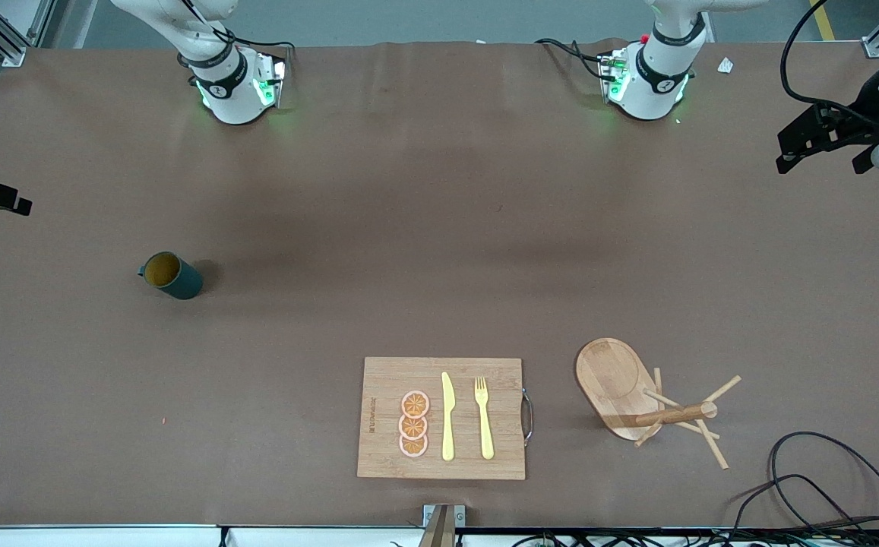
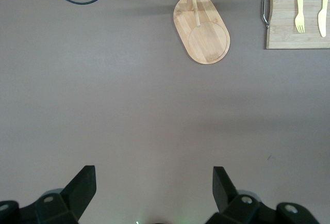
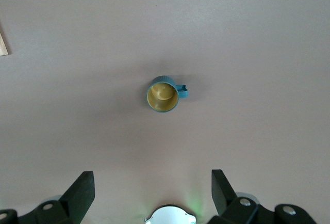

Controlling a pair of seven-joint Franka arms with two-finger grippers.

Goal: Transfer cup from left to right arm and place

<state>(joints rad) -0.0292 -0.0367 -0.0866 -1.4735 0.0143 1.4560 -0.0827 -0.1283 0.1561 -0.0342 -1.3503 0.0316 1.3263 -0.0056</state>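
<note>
The cup [image 1: 172, 275], dark teal with a yellowish inside, stands upright on the brown table toward the right arm's end. It also shows in the right wrist view [image 3: 163, 94], with its small handle to one side. My right gripper [image 3: 153, 178] is open and empty, high above the table, apart from the cup. My left gripper [image 2: 153, 175] is open and empty, high over bare table at the left arm's end. Both arms wait raised near their bases.
A wooden cutting board [image 1: 378, 380] with three orange slices, a yellow knife and a yellow fork lies near the front edge. A wooden peg rack [image 1: 621, 387] stands beside it toward the left arm's end. Black cables [image 1: 826, 471] lie at that front corner.
</note>
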